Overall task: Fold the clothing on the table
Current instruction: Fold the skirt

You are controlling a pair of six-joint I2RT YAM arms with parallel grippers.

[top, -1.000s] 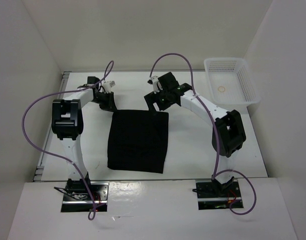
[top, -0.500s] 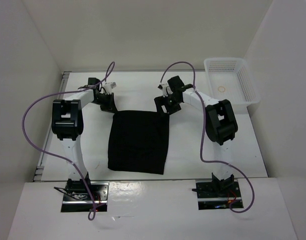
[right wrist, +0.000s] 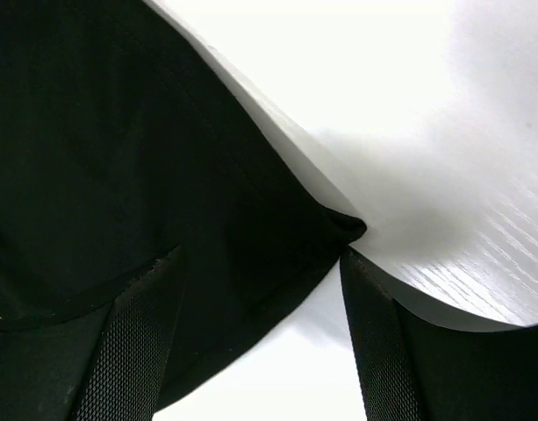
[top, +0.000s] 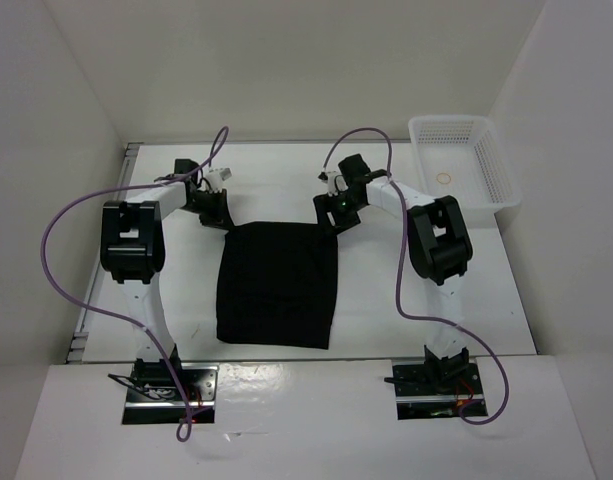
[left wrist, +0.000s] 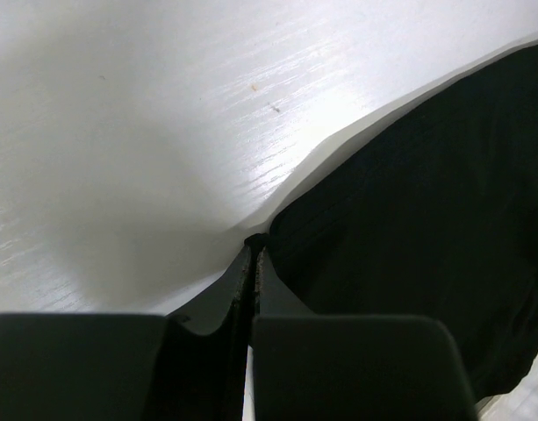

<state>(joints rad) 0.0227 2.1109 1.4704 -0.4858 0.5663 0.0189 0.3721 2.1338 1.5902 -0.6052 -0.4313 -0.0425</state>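
From above, the clothing (top: 278,285) lay flat as a dark rectangle on the white tabletop (top: 386,300), its two far corners meeting the left claw (top: 223,217) and the right claw (top: 331,218), though at that range neither claw's jaws could be made out. The left wrist view settled one of them: the fingers were pressed together, pinching the very tip of a garment corner, and the fabric rose from the tabletop towards that pinch and spread away to the claw's right. The right wrist view showed the other claw spread, its mesh-textured fingers (right wrist: 128,351) straddling the opposite corner. The corner's point sat just beside the right-hand finger, while the rest of the cloth ran off to the claw's left. Only the overhead view took in the room: plain white walls (top: 286,60) enclosing the tabletop, a white mesh basket (top: 496,175) well beyond the right claw with a small ring (top: 444,179) inside it, and purple cables (top: 61,260) looping off both arms.
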